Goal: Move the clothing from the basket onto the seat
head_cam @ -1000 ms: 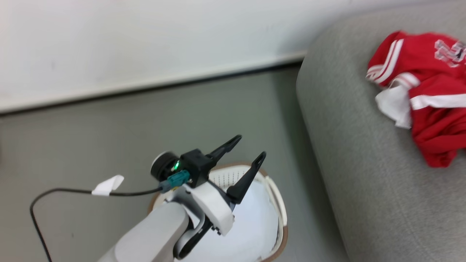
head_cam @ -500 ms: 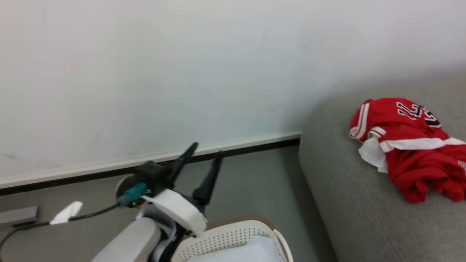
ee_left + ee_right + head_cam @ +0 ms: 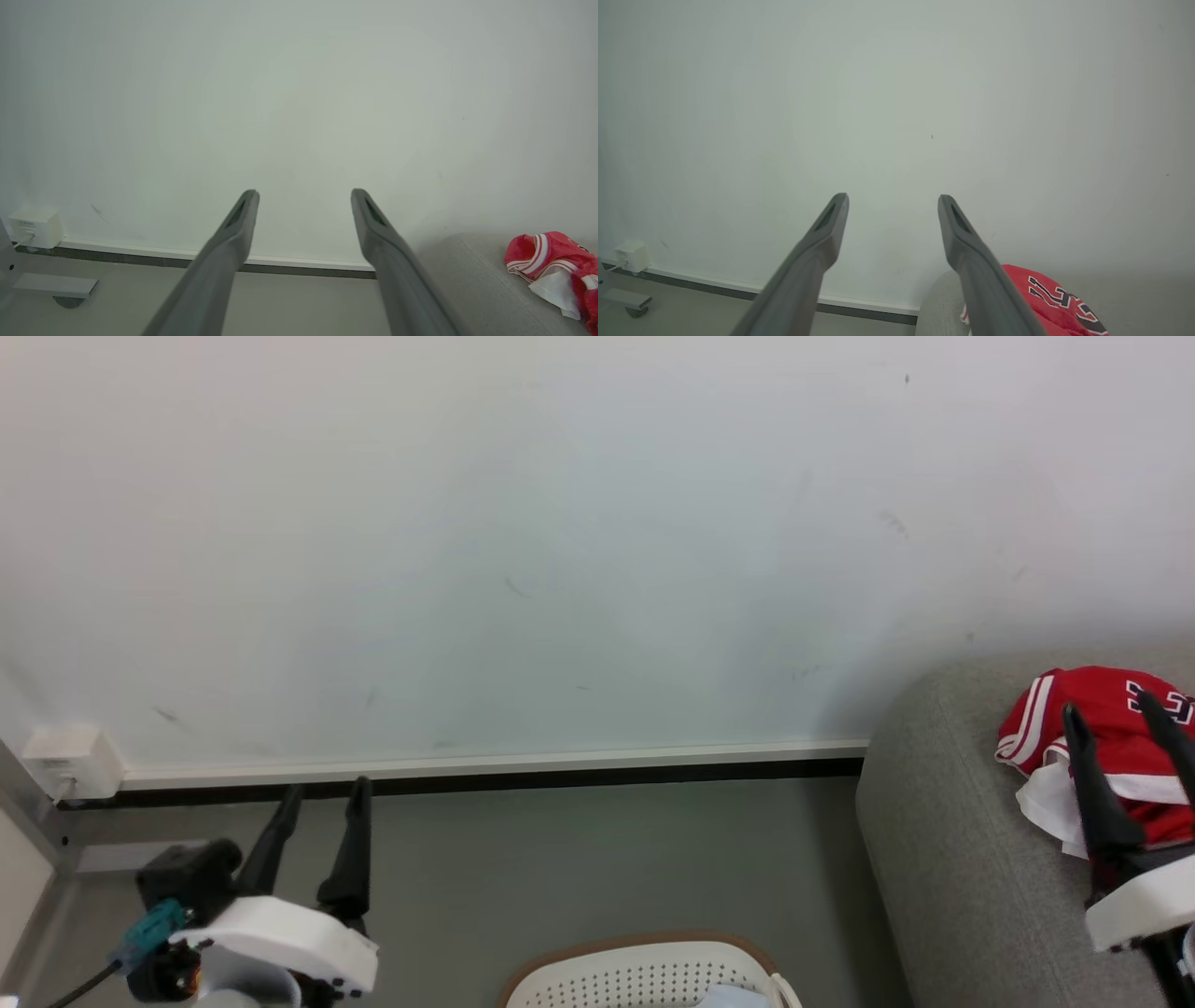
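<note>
The left gripper [image 3: 325, 789] and right gripper [image 3: 1108, 705] both hang empty, fingers spread wide. A red jersey [image 3: 1116, 742] lies on the grey seat [image 3: 943, 821], apart from the white basket [image 3: 644, 971].

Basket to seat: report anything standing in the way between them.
Nothing visible does. The basket stands on the floor left of the seat, bare floor between them. Red clothing lies on the seat.

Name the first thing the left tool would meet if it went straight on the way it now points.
Probably the white wall. The left tool points at a bare stretch of it, open and holding nothing, and nothing shows in between, though how far off the wall stands is unclear.
</note>
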Controlling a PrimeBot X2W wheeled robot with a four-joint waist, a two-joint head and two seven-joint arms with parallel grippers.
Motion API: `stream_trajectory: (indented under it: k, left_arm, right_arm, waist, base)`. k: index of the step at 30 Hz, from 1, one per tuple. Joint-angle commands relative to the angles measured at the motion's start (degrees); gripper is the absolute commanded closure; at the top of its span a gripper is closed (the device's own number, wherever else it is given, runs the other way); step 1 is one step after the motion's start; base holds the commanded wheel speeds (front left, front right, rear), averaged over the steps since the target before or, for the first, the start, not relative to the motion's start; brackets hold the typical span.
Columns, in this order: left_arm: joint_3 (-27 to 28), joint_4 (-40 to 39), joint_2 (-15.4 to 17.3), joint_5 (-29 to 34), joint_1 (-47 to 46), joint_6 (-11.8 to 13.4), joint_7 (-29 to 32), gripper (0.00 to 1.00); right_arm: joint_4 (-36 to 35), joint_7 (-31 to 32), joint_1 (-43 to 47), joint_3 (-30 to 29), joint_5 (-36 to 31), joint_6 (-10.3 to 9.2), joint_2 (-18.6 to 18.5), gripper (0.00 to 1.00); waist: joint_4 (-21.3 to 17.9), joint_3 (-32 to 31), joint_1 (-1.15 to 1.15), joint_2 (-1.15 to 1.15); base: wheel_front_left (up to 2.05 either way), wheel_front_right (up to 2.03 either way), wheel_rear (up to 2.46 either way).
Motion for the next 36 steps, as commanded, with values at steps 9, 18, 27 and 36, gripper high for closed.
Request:
stream_trajectory:
  k: [9,18,27,36]
  left_arm:
    - [11.2,-0.4,-6.2,7.1,9.6,-1.1,0.0,0.00]
    - [18.4,0.6,-12.7,17.4,14.9,-6.1,0.0,0.00]
    - [23.2,1.7,-15.9,22.7,14.8,-9.9,0.0,0.00]
    - [25.8,2.3,-17.5,25.6,14.0,-11.9,0.0,0.00]
  right_arm:
    - [6.8,-12.0,10.7,-1.7,-6.9,-0.13,11.2,0.00]
    - [6.2,-13.1,14.2,0.2,-12.3,-0.13,15.4,0.00]
    - [5.9,-13.1,13.1,1.2,-13.4,-0.13,15.4,0.00]
    - [5.4,-13.1,12.3,1.7,-12.8,-0.13,15.4,0.00]
  waist:
    - [2.3,-0.7,0.01,0.00]
    - [1.0,-0.5,0.01,0.00]
    - [0.3,-0.3,0.01,0.00]
    - [0.1,-0.2,0.01,0.00]
  base:
    - [0.00,0.00,0.00]
    - [0.00,0.00,0.00]
    - [0.00,0.00,0.00]
    - [0.00,0.00,0.00]
